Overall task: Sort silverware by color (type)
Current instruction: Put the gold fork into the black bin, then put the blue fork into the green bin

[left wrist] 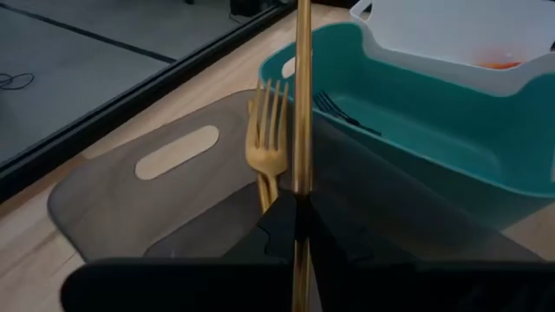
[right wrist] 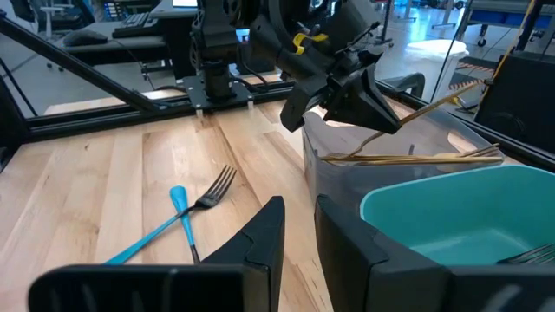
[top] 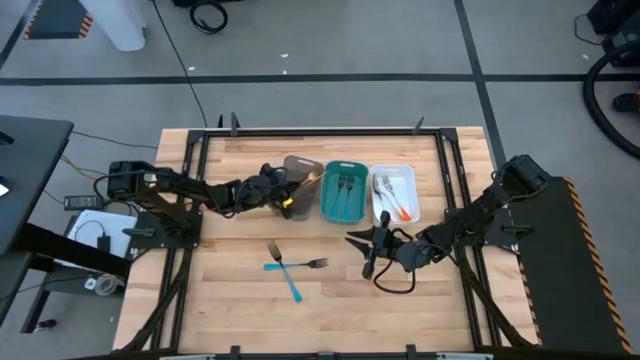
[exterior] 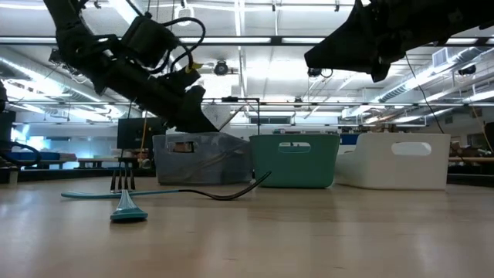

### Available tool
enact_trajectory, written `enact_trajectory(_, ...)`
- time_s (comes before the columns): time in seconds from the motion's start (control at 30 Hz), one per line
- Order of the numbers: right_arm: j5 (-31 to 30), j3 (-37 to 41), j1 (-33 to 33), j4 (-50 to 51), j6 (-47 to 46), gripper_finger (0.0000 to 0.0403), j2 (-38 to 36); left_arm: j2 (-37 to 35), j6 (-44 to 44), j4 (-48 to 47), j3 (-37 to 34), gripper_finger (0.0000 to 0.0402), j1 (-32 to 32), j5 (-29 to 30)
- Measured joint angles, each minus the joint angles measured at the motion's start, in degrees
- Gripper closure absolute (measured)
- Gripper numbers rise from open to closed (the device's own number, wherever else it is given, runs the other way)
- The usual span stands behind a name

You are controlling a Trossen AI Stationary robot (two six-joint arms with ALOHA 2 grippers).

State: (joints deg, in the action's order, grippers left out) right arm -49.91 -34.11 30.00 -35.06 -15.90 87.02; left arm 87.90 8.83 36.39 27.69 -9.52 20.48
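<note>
Gold utensil (left wrist: 302,95) is clamped in the left gripper's (top: 283,196) fingers over the grey-brown tray (top: 303,163), ready to drop; next, release; right gripper (top: 372,243), fingers apart, hovers empty near two blue-handled pieces (top: 288,268) on the worktop (top: 240,310).

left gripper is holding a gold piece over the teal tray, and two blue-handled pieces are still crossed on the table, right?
Not quite. The left gripper holds the gold piece over the grey-brown tray, not the teal tray; the high view shows this. The two blue-handled pieces do lie crossed on the table.
</note>
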Motion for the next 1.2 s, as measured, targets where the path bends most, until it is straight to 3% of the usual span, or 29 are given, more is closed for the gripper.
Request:
enact_trajectory(0.17,0.0,0.0,0.0,0.0,0.0,0.0328,0.0,0.0,1.4,4.3,-2.9,0.0374,0.0,0.6)
enact_trajectory(0.8,0.0,0.0,0.0,0.0,-0.4,0.0328,0.0,0.2,1.5,2.8,-3.7,0.0373,0.0,1.4)
enact_trajectory(1.2,0.0,0.0,0.0,0.0,-0.5,0.0328,0.0,0.2,3.4,0.7,-3.8,0.0323,0.0,1.4)
